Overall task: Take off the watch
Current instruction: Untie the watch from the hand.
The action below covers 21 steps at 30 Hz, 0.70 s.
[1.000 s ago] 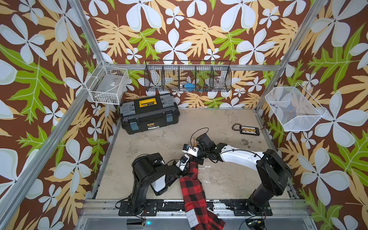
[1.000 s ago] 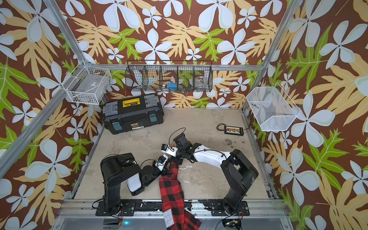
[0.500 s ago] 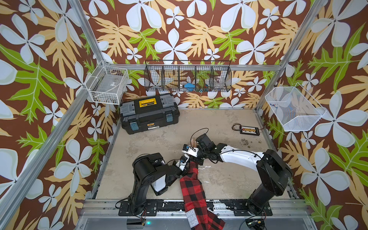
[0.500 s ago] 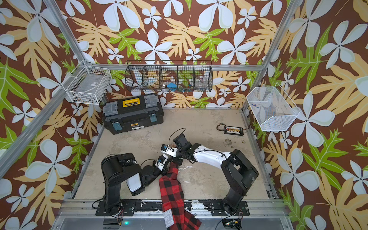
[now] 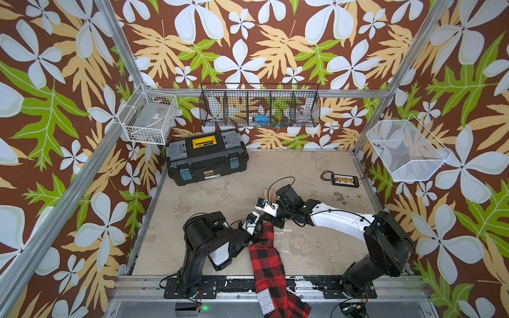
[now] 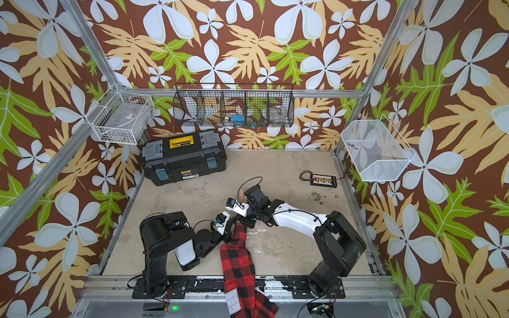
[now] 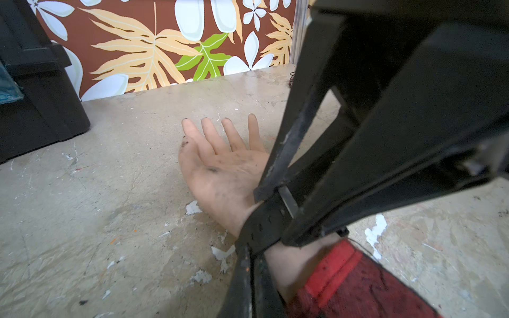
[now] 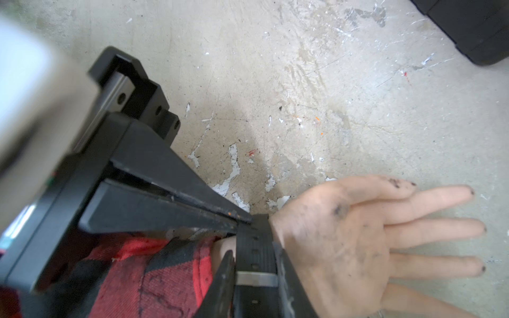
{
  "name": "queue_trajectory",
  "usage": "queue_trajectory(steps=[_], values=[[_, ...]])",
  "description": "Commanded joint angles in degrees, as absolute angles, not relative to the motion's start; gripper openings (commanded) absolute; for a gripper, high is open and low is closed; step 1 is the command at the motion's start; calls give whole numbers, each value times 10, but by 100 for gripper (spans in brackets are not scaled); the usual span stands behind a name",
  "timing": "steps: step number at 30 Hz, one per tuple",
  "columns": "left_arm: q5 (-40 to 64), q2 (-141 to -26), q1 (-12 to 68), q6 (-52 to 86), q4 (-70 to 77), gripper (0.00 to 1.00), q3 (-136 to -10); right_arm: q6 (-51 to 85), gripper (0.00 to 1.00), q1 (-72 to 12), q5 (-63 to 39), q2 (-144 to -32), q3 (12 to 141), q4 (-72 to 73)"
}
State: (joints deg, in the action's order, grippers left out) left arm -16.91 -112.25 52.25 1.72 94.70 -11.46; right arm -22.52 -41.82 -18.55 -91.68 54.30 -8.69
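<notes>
A dummy arm in a red plaid sleeve lies on the table with its hand palm up. The watch shows as a black strap with a silver buckle around the wrist. It is also seen in the left wrist view, but both grippers hide it in both top views. My right gripper is shut across the strap's width by the buckle, one finger on each edge. My left gripper is shut, its tips against the strap's side. Whether it pinches anything I cannot tell. Both grippers meet over the wrist.
A black toolbox stands at the back left of the table. A small connector board with a cable lies at the back right. Wire baskets hang on the walls: white, black, white.
My right gripper's jaws have narrowed onto the strap. The right arm has shifted slightly, the left has not visibly moved, and the dummy hand lies as before.
</notes>
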Motion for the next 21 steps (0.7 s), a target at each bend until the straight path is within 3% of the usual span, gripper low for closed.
queue_trajectory(steps=[1, 21], values=[[-262, -1122, 515, 48, 1007, 0, -106, -219, 17, -408, -140, -901, 535, -92], [-294, -1124, 498, 100, 949, 0, -110, -216, 13, -394, -144, -866, 507, -73]])
